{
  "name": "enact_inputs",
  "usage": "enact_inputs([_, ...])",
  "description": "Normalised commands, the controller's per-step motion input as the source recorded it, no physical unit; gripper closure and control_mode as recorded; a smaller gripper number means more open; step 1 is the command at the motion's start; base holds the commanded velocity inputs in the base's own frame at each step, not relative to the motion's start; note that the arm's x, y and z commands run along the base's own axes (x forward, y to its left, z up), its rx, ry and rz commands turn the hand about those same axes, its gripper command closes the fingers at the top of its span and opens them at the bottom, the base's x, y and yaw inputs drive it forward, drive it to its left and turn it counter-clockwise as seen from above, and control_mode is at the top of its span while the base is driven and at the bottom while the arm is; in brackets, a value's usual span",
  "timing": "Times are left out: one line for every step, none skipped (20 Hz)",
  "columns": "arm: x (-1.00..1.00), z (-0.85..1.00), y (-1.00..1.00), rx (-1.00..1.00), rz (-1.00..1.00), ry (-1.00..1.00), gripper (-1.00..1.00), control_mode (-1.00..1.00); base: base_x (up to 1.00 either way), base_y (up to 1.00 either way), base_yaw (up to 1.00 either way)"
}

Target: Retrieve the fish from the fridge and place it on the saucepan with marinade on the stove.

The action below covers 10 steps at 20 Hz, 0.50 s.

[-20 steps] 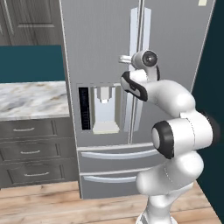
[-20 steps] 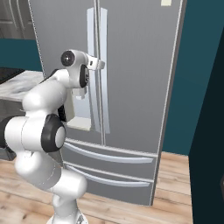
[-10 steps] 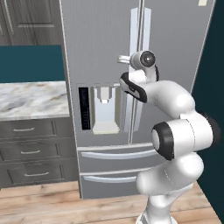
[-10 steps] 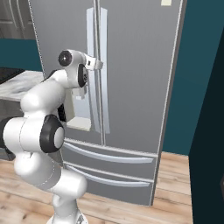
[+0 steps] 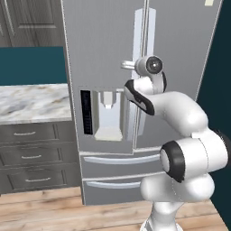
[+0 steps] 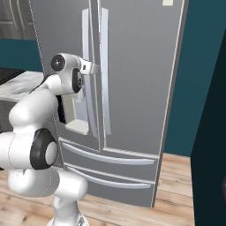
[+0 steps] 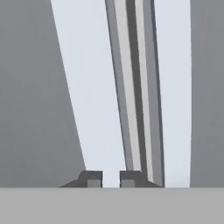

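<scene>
Hand view: two small dark fingertips [image 7: 90, 178] drawn close, a narrow gap between, set at the foot of a pale flat handle [image 7: 127, 87] beside the door seam. Cannot tell whether clamped on the handle or merely near it. Gripper [image 6: 93, 68] reaching level to the left door's long vertical handle in the right base view, tip touching or just beside it. Fridge [image 5: 180, 67] tall, smooth, silver-grey, left door slightly open, right door shut, two wide drawers below with curved pulls. Left base view alone: recessed water dispenser panel [image 5: 103, 115] plainly seen, marbled countertop [image 5: 31, 101] over grey drawer fronts, wooden floor planks. Right base view: white arm covering most of the dispenser; teal wall [image 6: 198, 79] to the right. Fish hidden, nowhere seen.
</scene>
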Motion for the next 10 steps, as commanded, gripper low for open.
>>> enact_inputs([-0.48,0.0,0.11,0.0,0.0,0.0,1.0,-1.0,0.0,0.0,0.0])
enact_inputs([-0.51,0.0,0.11,0.0,0.0,0.01,1.0,-1.0,0.0,0.0,0.0])
enact_inputs([-0.54,0.0,0.13,0.0,0.0,0.02,1.0,-1.0,0.0,0.0,0.0])
enact_inputs([-0.56,0.0,0.15,0.0,0.0,0.06,1.0,-1.0,0.0,0.0,0.0])
enact_inputs([-0.55,0.0,0.11,0.0,0.0,0.07,1.0,-1.0,0.0,0.0,0.0])
enact_inputs([-0.51,0.0,0.14,0.0,0.0,0.07,1.0,-1.0,0.0,0.0,0.0])
enact_inputs([-0.52,0.0,0.15,0.0,0.0,0.08,1.0,-1.0,0.0,0.0,0.0])
enact_inputs([-0.51,0.0,0.16,0.0,0.0,0.08,1.0,-1.0,0.0,0.0,0.0])
enact_inputs([-0.51,0.0,0.21,0.0,0.0,0.07,1.0,-1.0,0.0,0.0,0.0])
enact_inputs([-0.5,0.0,0.26,0.0,0.0,0.07,1.0,-1.0,0.0,0.0,0.0])
